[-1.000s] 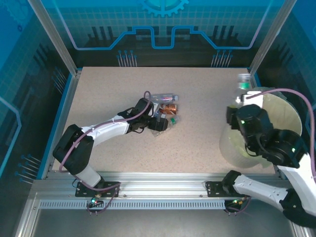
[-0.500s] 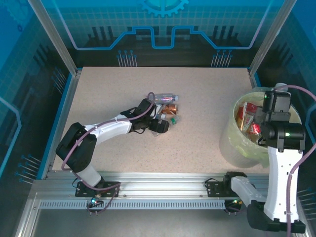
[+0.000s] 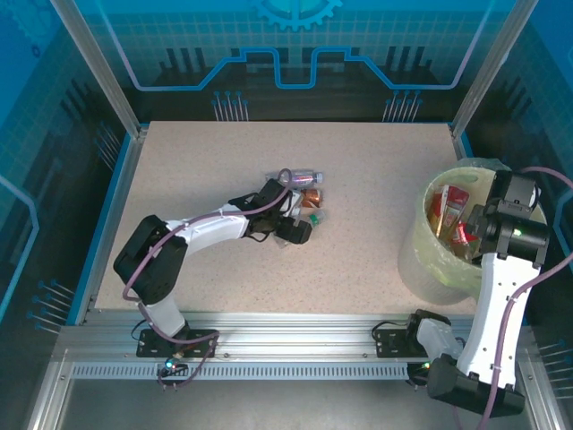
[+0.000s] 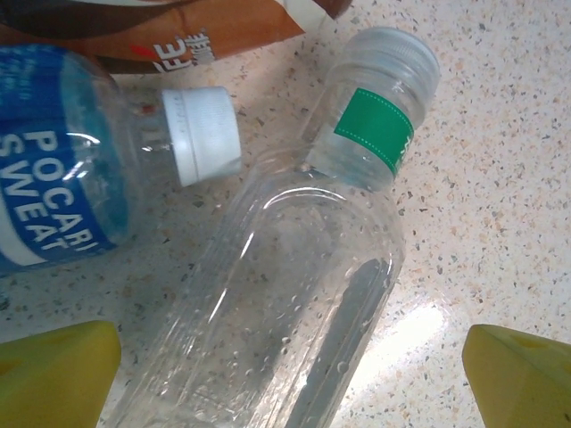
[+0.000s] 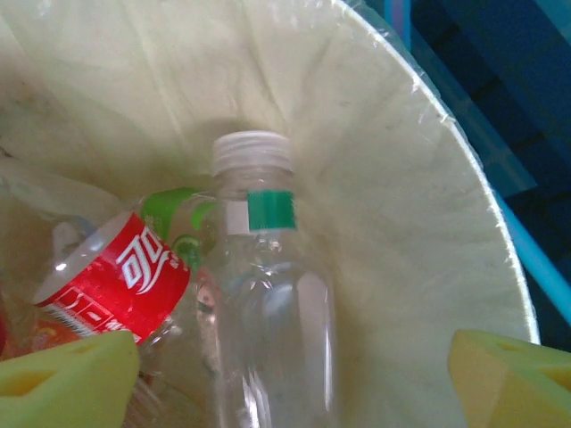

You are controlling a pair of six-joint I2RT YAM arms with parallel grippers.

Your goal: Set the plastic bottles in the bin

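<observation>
We see the left gripper (image 4: pixel 290 374) low over the middle of the table (image 3: pixel 376 161). Its two yellow fingertips (image 4: pixel 58 370) are spread wide apart and clamp nothing. Between them a clear green-banded bottle (image 4: pixel 303 294) lies flat on the speckled surface, its pale cap pointing to the upper right of the left wrist view. Neither fingertip touches it. Just to its left lies a blue-labelled bottle (image 4: pixel 53 178) with a white cap (image 4: pixel 201 134) that almost meets the clear bottle's shoulder. Beyond both lies a brown-orange labelled bottle (image 4: pixel 178 31), cut off by the top edge. In the top view this cluster sits at the table's centre, with a pale-labelled bottle (image 3: pixel 300 176) lying farthest from the arms.

The right gripper (image 5: pixel 287 376) hangs over the bin (image 3: pixel 416 260), which stands at the near right of the table. Its yellow fingertips (image 5: pixel 508 383) are also wide apart and grip nothing. A second green-banded bottle (image 5: pixel 268 303) shows between them inside the bin, cap toward the top of the right wrist view and clear of both fingertips. We cannot tell whether it rests on the pile below. To its left a red-labelled bottle (image 5: pixel 116 281) lies tilted, with something green behind it. A thin plastic liner (image 5: pixel 419 89) covers the bin's rim.
</observation>
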